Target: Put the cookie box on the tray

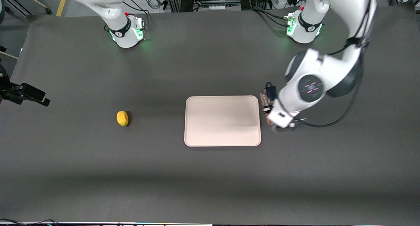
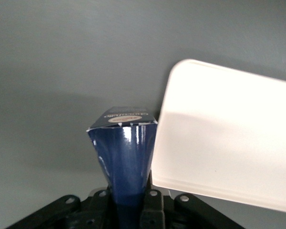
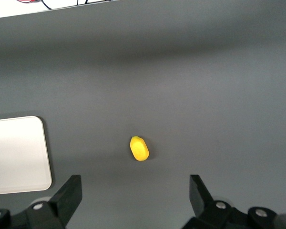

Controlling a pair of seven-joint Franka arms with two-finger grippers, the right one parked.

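Dark grey tabletop (image 1: 210, 173). Hand (image 2: 128, 205) grips cookie box (image 2: 126, 152), held just beside tray (image 1: 223, 121) edge, working arm's end. Lemon-like object (image 1: 122, 118) at tray's nine o'clock, well apart.

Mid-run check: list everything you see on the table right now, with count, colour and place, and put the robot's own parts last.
cookie box: one, dark navy blue, held in the gripper just beside the tray's edge at the working arm's end, not yet over the tray.
tray: one, pale pinkish white, flat on the table near its middle, nothing on it.
lemon-like object: one, yellow, on the table beside the tray, toward the parked arm's end.
table: one, dark grey cover.
gripper: one, black fingers, shut on the cookie box, beside the tray's edge at the working arm's end.
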